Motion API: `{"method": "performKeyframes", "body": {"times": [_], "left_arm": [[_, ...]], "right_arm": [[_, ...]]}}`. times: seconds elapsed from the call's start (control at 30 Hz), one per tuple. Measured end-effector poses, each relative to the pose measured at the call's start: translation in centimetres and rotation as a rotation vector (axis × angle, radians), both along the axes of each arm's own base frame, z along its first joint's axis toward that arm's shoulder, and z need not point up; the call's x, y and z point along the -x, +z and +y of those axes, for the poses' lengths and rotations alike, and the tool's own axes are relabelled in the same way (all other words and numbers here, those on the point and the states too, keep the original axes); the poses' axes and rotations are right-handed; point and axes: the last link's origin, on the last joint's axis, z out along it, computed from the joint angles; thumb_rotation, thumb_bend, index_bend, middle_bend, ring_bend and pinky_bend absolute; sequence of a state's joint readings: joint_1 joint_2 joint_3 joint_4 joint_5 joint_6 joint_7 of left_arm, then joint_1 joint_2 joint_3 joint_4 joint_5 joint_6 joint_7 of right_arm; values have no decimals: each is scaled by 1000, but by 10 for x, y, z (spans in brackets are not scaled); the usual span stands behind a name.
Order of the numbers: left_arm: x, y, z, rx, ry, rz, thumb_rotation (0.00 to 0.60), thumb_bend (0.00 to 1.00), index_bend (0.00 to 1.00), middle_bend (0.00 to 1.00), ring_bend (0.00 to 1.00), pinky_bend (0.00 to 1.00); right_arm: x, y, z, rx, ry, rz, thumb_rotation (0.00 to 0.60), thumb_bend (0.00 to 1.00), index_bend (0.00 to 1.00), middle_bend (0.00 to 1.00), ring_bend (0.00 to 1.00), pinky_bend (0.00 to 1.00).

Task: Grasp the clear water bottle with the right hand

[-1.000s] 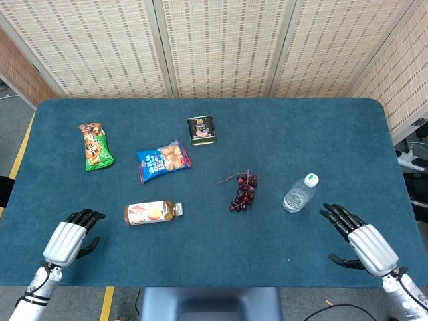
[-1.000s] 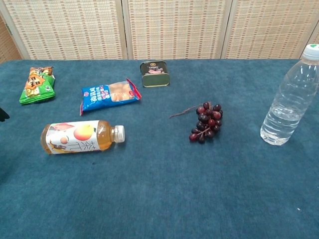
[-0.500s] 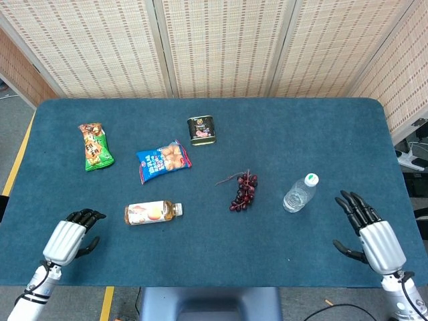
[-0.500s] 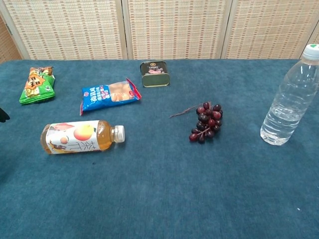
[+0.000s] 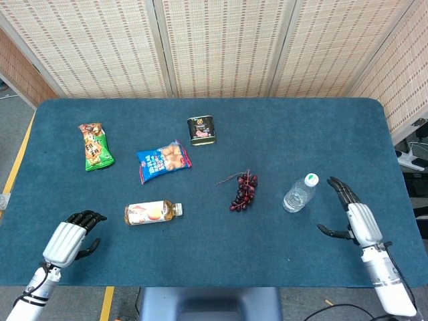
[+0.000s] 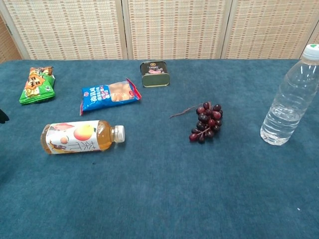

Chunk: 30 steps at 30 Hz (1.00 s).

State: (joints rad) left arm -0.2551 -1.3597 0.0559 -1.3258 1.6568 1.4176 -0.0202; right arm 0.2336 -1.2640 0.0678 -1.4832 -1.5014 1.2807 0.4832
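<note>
The clear water bottle (image 5: 299,193) with a white cap stands upright at the right of the blue table; the chest view shows the same bottle (image 6: 292,99) at its right edge. My right hand (image 5: 354,215) is just right of the bottle, fingers spread and pointing away, thumb toward the bottle, a small gap between them. It holds nothing. My left hand (image 5: 69,238) hovers over the front left of the table with its fingers half open, empty. The chest view shows only a dark tip of the left hand (image 6: 3,116).
A bunch of dark grapes (image 5: 243,192) lies left of the bottle. An orange tea bottle (image 5: 152,212) lies on its side at the front left. A blue snack bag (image 5: 162,160), a green snack bag (image 5: 95,146) and a small tin (image 5: 201,130) sit further back.
My right hand has moved forward and left from the table's front right edge to beside the bottle, turning edge-on. The left hand and the bottle have stayed put.
</note>
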Motion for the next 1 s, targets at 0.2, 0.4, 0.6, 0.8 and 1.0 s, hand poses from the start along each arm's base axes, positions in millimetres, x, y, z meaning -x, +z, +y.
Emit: {"method": "performKeyframes", "body": {"times": [0.2,0.4,0.6,0.8,1.0], "left_arm": [[1,0,1,2,8,-2,600,363,269,286,221,318],[0,0,0,7,2,0,600,363,270,301,245,318],[1,-1,0,13,2,2,600,362,271,303,245,318],[1,-1,0,15,1,2,600,363,271,303,245,318],[0,-2,-1,19,-4,3,600,363,271,302,245,318]], "right_arm": [[-6,-13,-25,-32,-37,-119,600,103,0,0,0,113],[-12,-26,-39,-61,-59,-200,600,103,0,0,0,112],[-19,-44,-59,-96,-87,-255,600,104,1,89,4,112],[-22,-56,-75,-79,-127,-333,600,327,510,564,407,358],[-20,-62,-80,-51,-134,-339,600,470,773,743,593,550]]}}
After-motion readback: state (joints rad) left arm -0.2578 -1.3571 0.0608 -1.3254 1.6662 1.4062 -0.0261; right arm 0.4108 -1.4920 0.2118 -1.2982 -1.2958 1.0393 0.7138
